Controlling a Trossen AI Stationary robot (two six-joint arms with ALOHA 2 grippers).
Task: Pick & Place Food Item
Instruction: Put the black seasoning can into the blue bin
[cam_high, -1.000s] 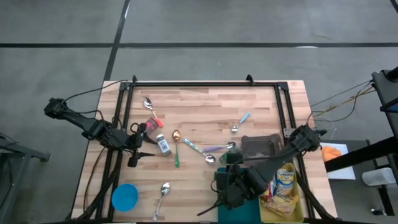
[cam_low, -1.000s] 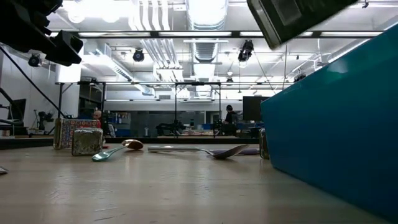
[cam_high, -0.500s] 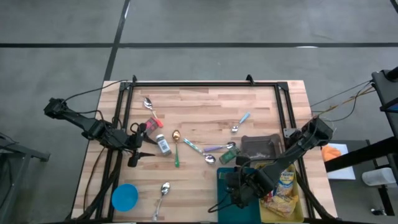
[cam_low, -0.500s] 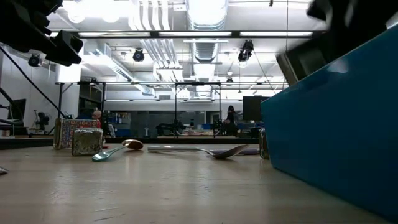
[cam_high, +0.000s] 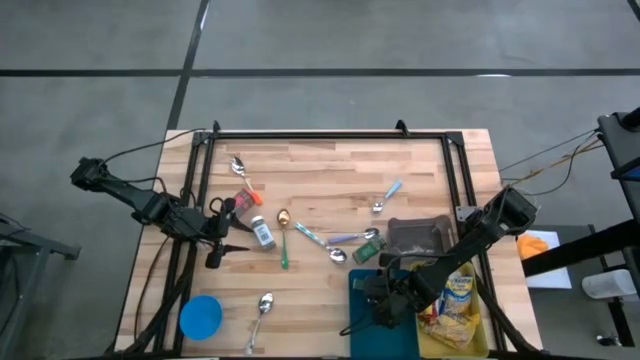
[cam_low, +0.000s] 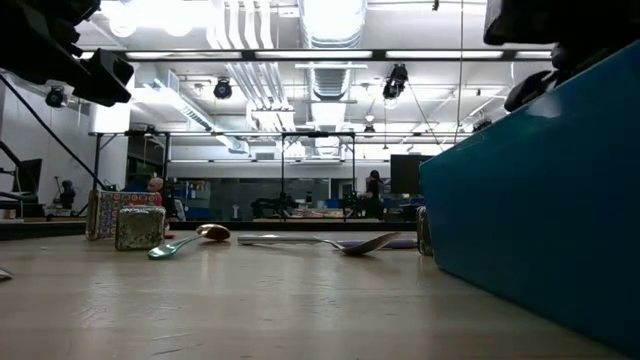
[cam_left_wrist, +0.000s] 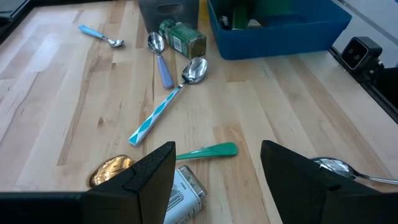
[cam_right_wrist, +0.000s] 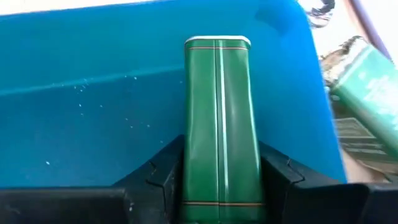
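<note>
A green rectangular tin (cam_right_wrist: 217, 118) hangs over the floor of the blue bin (cam_right_wrist: 93, 93), with my right gripper (cam_right_wrist: 217, 163) shut on it. From above, that gripper (cam_high: 387, 300) is over the blue bin (cam_high: 365, 335) at the table's near right. My left gripper (cam_left_wrist: 217, 180) stands open above the table's left side (cam_high: 225, 235), touching nothing. Below it lie a small white tin (cam_left_wrist: 186, 190) and a green-handled spoon (cam_left_wrist: 205, 151). My right gripper pinches the green tin between its two fingers (cam_right_wrist: 163, 174), on the tin's two long side faces near its end toward the wrist (cam_right_wrist: 217, 186). The fingers slant steeply down from above and the tin runs on along them. Whether its far end touches the bin's floor does not show.
A second green tin (cam_high: 365, 253) lies by several spoons (cam_high: 340, 240) at mid table, next to a dark grey tray (cam_high: 418, 236). Yellow snack packs (cam_high: 458, 298) lie right of the blue bin. A blue round lid (cam_high: 200, 317) sits near left.
My right gripper has come down toward the blue bin with the green tin held between its fingers, rolling a little as it sank. In the low view its dark body has dropped behind the bin's wall.
</note>
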